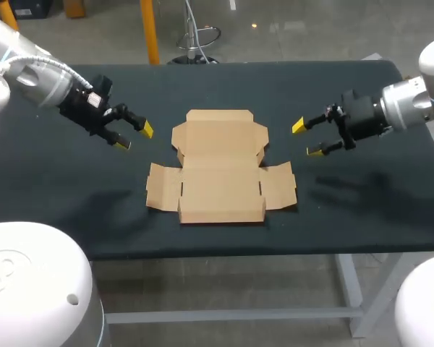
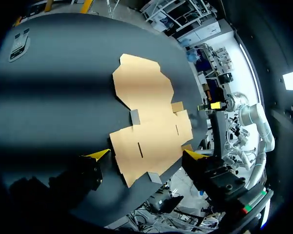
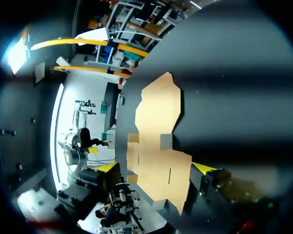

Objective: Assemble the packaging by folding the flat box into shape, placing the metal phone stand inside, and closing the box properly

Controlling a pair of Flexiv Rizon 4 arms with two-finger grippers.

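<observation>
A flat brown cardboard box blank (image 1: 220,168) lies unfolded at the middle of the black table, its flaps spread to both sides. My left gripper (image 1: 134,136) hangs open above the table to the blank's left, apart from it. My right gripper (image 1: 307,139) hangs open to the blank's right, also apart. Ahead of the open left gripper (image 2: 146,155) the blank (image 2: 146,117) lies flat, with my right gripper (image 2: 211,106) small beyond it. The right wrist view has the blank (image 3: 158,146) ahead of the open right gripper (image 3: 156,168). A metal phone stand shows at the upper left of the left wrist view.
The black table (image 1: 72,188) has bare cloth on all sides of the blank. Its front edge (image 1: 224,254) runs close below the blank.
</observation>
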